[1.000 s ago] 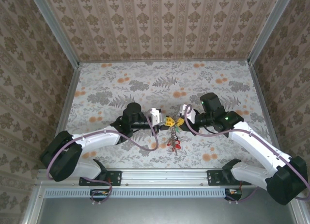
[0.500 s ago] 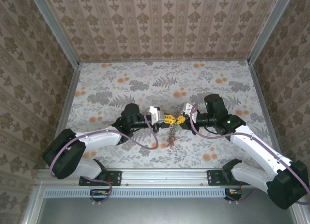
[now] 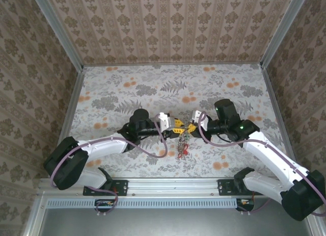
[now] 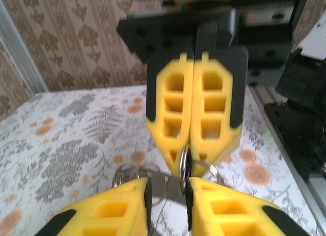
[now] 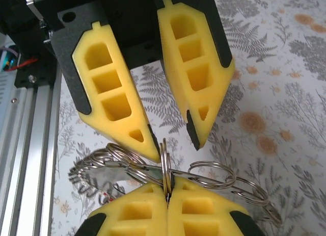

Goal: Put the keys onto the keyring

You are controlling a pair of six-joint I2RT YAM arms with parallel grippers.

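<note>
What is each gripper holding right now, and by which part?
The right gripper is shut on the keyring, pinching one upright split ring by its wire. The left gripper is open, fingers either side of it.

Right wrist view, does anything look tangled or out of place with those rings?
Nothing is damaged, but the linked wire rings splay in a loose tangle. The right gripper is shut on one ring standing on edge, and the left gripper is open around it.

Keyring [image 5: 165, 157] sits between left end effector [image 5: 174, 147] and right end effector [image 5: 167, 189].
</note>
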